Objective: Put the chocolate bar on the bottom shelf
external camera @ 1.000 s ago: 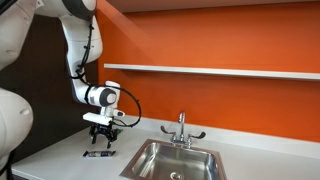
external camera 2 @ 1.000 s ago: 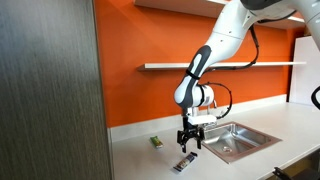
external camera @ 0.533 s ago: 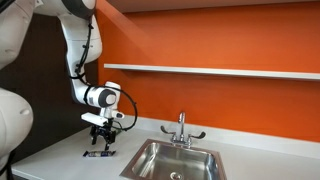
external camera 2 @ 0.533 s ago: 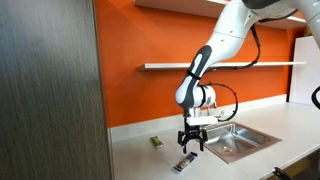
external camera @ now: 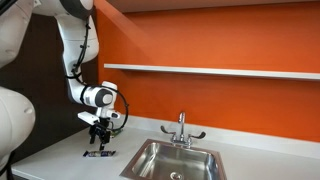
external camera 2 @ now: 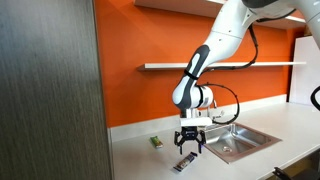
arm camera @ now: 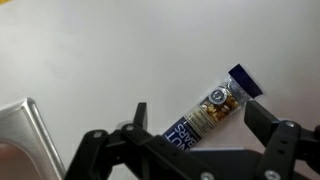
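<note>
**Operator:** Report the end effector condition.

**Technician:** The end effector (arm camera: 195,108) is released. In the wrist view, its two fingers (arm camera: 262,118) stand spread, with nothing clamped between them.

**Operator:** Location of the chocolate bar?

**Technician:** The chocolate bar (arm camera: 222,100) lies flat on the white tabletop (external camera: 58,160). In the wrist view it sits between the spread fingers, its long axis running from 7 o'clock to 1 o'clock. In both exterior views the end effector (external camera: 99,137) (external camera 2: 188,147) hangs just above the bar (external camera: 98,153) (external camera 2: 184,162), which is at its 6 o'clock. Contact between fingers and wrapper has not been made.

**Operator:** Location of the bottom shelf?

**Technician:** The bottom shelf (external camera: 210,70) is a white board on the orange wall (external camera: 220,100), at 1 o'clock from the end effector and well apart from the bar.

**Operator:** Other items?

**Technician:** A steel sink (external camera: 175,160) with faucet (external camera: 181,128) is set into the tabletop at 3 o'clock of the bar. In an exterior view, a small green item (external camera 2: 156,142) lies near the bar at its 10 o'clock.
</note>
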You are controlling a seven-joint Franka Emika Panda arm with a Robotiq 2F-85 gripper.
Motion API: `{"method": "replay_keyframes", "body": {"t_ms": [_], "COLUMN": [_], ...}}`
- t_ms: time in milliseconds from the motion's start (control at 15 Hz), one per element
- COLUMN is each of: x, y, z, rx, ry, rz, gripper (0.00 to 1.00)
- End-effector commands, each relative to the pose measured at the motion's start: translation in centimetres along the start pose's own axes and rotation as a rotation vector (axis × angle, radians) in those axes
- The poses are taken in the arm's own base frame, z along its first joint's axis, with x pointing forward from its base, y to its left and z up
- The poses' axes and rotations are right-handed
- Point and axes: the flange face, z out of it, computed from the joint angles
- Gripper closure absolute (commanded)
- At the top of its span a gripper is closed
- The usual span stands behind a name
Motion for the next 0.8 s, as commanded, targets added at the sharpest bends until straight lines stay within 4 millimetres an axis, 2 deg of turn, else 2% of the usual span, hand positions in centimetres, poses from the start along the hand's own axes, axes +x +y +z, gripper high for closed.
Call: {"method": "replay_keyframes", "body": {"t_ms": [0,333,733], "x": [0.9,2.6,4.3], "y": [-0.7,0.4,1.2], "z": [-0.5,-0.1,1.6], "rx": [0.009,0.06,0.062], "ry": [0.013,0.02,0.012], "rz": [0.119,0.283,0.426], "gripper": [0.0,0.0,0.0]}}
